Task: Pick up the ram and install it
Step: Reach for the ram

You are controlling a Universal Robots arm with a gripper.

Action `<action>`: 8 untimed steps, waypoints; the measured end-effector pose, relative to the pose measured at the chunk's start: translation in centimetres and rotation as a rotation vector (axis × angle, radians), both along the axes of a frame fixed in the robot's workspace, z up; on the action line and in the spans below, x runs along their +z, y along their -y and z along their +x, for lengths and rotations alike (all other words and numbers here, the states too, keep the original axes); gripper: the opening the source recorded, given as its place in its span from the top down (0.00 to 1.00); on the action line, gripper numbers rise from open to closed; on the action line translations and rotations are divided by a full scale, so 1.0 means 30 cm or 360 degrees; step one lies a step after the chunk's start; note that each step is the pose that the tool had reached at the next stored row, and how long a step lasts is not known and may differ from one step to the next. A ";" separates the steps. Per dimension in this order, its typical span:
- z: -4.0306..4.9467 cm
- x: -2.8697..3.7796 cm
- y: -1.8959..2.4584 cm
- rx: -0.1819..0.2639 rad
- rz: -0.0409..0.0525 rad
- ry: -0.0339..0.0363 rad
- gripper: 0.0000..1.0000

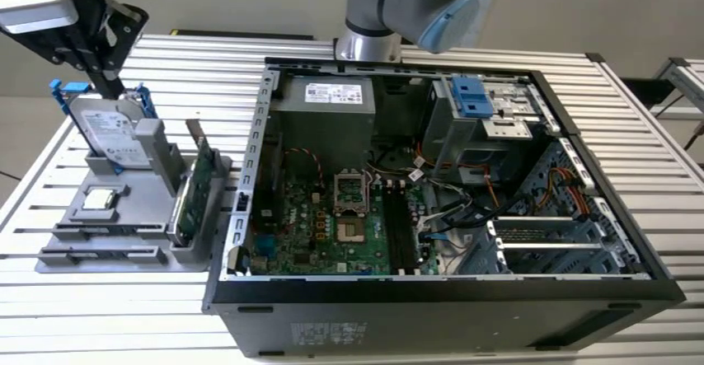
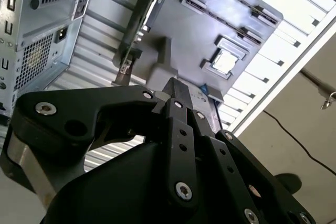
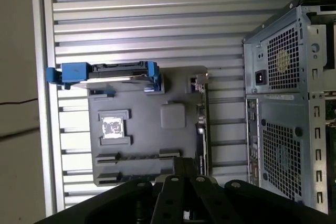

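Looks like the very start of the pick step, nothing grabbed yet. The black linkage gripper (image 1: 110, 85) hangs up by the far end of the grey plastic parts fixture (image 1: 132, 210), close above the silver hard drive with the blue bracket (image 1: 110, 130) as far as I can judge. Its fingers look pinched together on nothing.

The ram (image 1: 110, 231), a long thin dark stick, sits on edge in a long slot at the near end of that fixture, to the exterior view's left of the open black computer case (image 1: 440, 289). A second slot just beside it has a similar dark strip, and I can't tell if that's another stick. The taller green circuit card (image 1: 193, 196) stands between the slots and the case.

My read on what the next move calls for: jaws spread, centred over the ram's slot, pads squared across the thin board, and clear of the hard drive and the card. For the install, the long black memory sockets (image 1: 398, 233) on the green motherboard (image 1: 313, 237) look tight, so a straight, level push seems needed.
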State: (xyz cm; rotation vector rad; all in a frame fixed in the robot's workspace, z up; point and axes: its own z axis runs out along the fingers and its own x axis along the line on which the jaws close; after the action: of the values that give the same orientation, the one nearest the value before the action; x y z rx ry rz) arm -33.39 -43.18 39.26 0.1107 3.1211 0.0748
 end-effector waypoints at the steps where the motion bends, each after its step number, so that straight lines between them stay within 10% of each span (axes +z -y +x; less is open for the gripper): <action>1: -0.006 0.000 0.001 0.0000 0.0000 0.0000 1.00; 8: -0.050 0.000 0.006 0.0001 0.0000 0.0000 1.00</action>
State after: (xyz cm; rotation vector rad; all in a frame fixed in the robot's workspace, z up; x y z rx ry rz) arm -34.89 -43.37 39.26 0.1102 3.1214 0.0749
